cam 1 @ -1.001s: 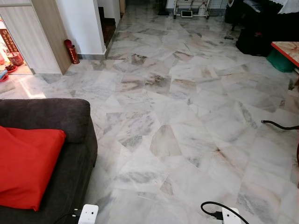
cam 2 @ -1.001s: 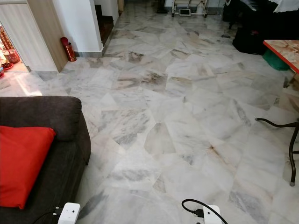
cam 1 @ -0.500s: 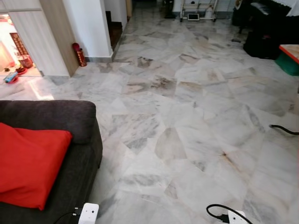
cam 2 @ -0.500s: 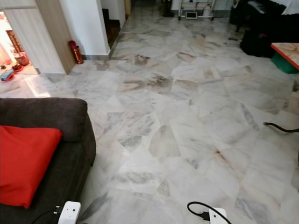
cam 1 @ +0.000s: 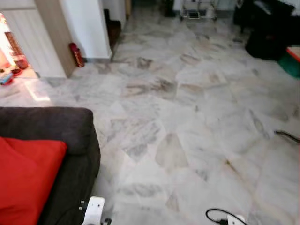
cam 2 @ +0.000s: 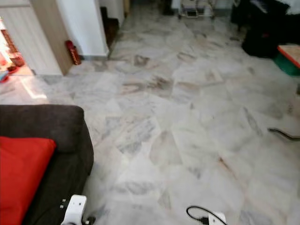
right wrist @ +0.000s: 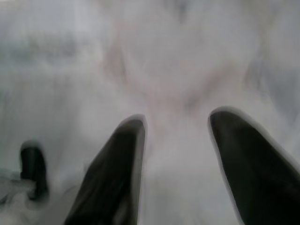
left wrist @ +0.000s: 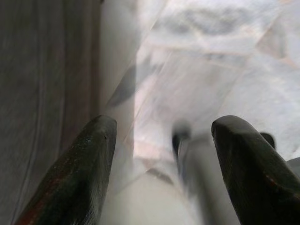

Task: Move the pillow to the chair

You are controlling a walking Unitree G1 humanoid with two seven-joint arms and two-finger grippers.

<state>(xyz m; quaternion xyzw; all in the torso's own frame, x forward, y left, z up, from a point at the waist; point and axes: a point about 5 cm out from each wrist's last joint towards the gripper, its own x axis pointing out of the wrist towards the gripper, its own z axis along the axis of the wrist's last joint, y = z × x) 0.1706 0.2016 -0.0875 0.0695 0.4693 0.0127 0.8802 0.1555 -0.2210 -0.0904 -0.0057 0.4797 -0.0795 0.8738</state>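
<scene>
A red pillow [cam 1: 26, 183] lies on the seat of a dark grey sofa [cam 1: 61, 129] at the lower left. The left gripper [left wrist: 161, 136] hangs open beside the sofa's side, above the marble floor, with nothing between its fingers. The right gripper [right wrist: 176, 136] is open too, over bare floor, and its wrist view is blurred. The white tops of both wrists, left [cam 1: 93, 210] and right [cam 1: 234, 219], show at the bottom edge of the eye views.
Marble floor [cam 1: 187, 117] stretches ahead. A red cylinder [cam 1: 76, 55] stands by a white wall corner [cam 1: 86, 28]. A table edge [cam 2: 289, 52] and dark bags [cam 1: 269, 37] sit at the far right. A black curved table leg [cam 1: 287, 136] lies low on the right.
The whole view has shifted and blurred, so the camera has moved; the sofa and pillow now sit lower in the picture. Nothing was taken hold of.
</scene>
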